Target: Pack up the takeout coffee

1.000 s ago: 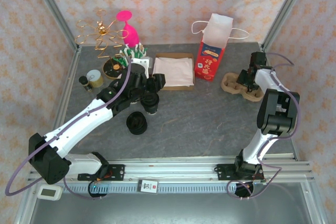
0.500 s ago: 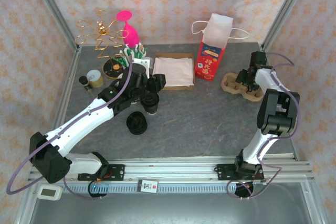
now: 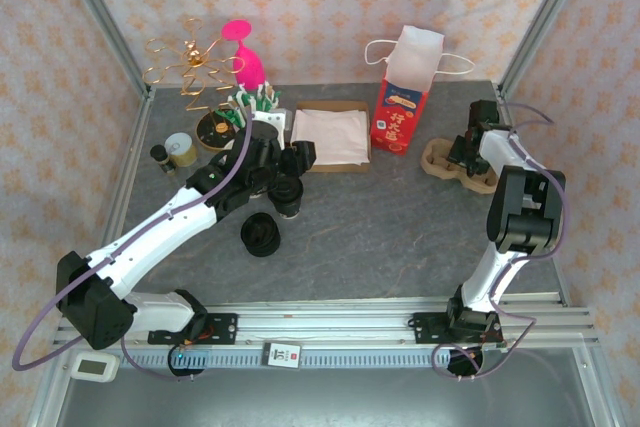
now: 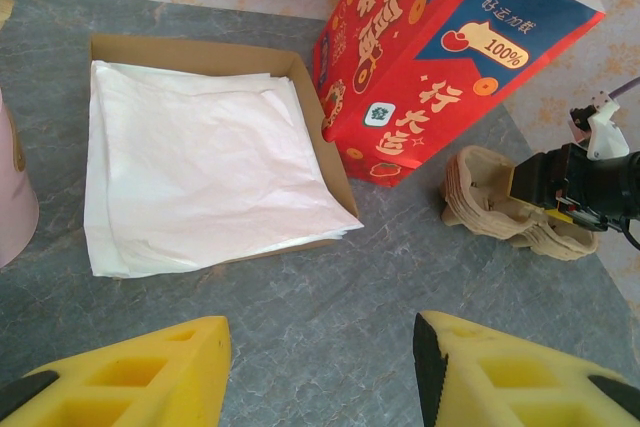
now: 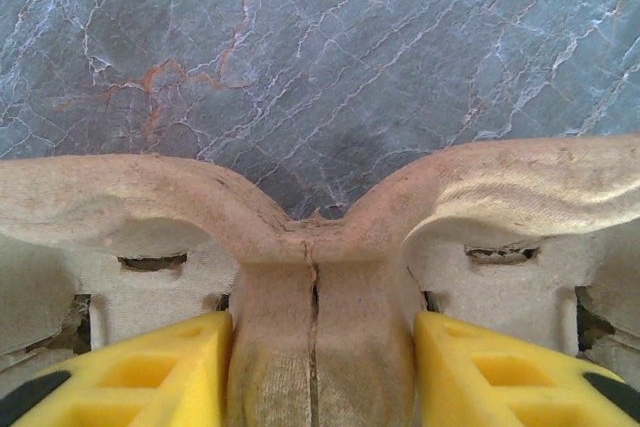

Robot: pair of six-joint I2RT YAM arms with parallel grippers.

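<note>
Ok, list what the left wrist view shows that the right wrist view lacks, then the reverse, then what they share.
The left wrist view adds a cardboard box of white napkins, the red paper bag, and the left gripper open above the grey table. The right wrist view adds close detail of the cup carrier: its split middle ridge, with yellow fingers on either side. Shared: the cup carrier, the grey table, and the right gripper part open at that carrier.
</note>
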